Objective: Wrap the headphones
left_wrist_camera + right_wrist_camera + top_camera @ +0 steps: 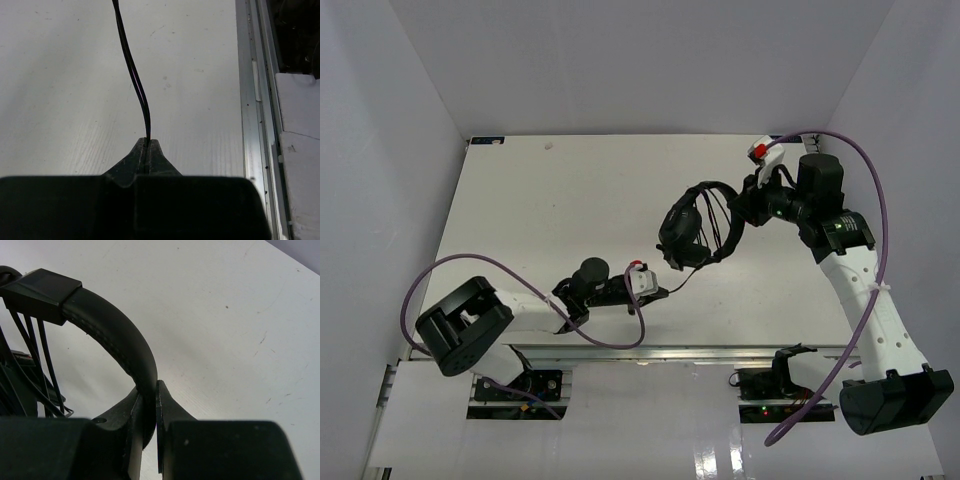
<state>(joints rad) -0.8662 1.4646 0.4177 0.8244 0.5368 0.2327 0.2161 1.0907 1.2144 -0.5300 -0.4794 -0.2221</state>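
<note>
The black headphones [692,225] hang above the table, right of centre. My right gripper [748,203] is shut on their arched headband [117,335], which passes between the jaws in the right wrist view. Several turns of thin black cord [35,347] run across the headband. The cord [682,279] leads from the earcups down to my left gripper [660,293], which is shut on it. In the left wrist view the cord [134,75] curves up and to the left from the closed fingertips [148,144]. The plugs are not in view.
The white table [540,210] has a metal rail [252,110] along its near edge. Purple robot cables [520,275] loop beside the left arm, and another purple cable [880,215] arcs by the right arm. White walls enclose the table on three sides.
</note>
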